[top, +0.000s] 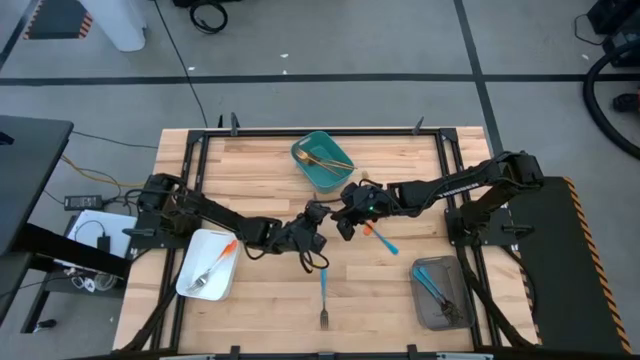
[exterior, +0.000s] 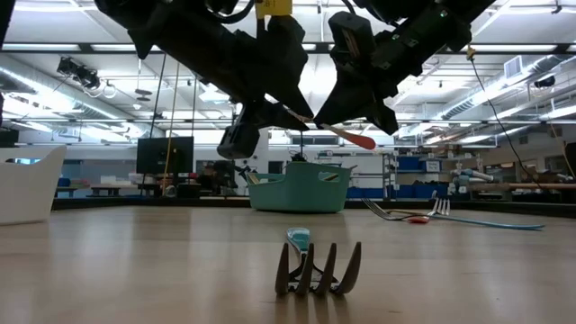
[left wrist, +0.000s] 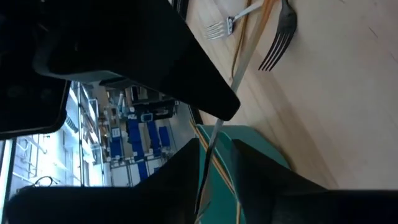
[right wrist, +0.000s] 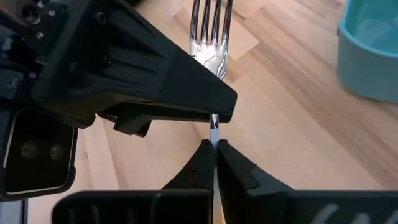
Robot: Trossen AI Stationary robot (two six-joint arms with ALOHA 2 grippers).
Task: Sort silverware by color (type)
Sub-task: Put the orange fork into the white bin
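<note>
From above, your left gripper [top: 318, 222] and right gripper [top: 347, 224] met mid-desk [top: 270, 310], a blue-handled fork [top: 325, 298] lying nearer the front edge. At desk level, an orange-handled utensil [exterior: 346, 135] hung between them. Your left wrist camera showed its jaws nearly closed. Your right wrist camera showed jaws closed on a thin silver shaft [right wrist: 214, 124].
</note>
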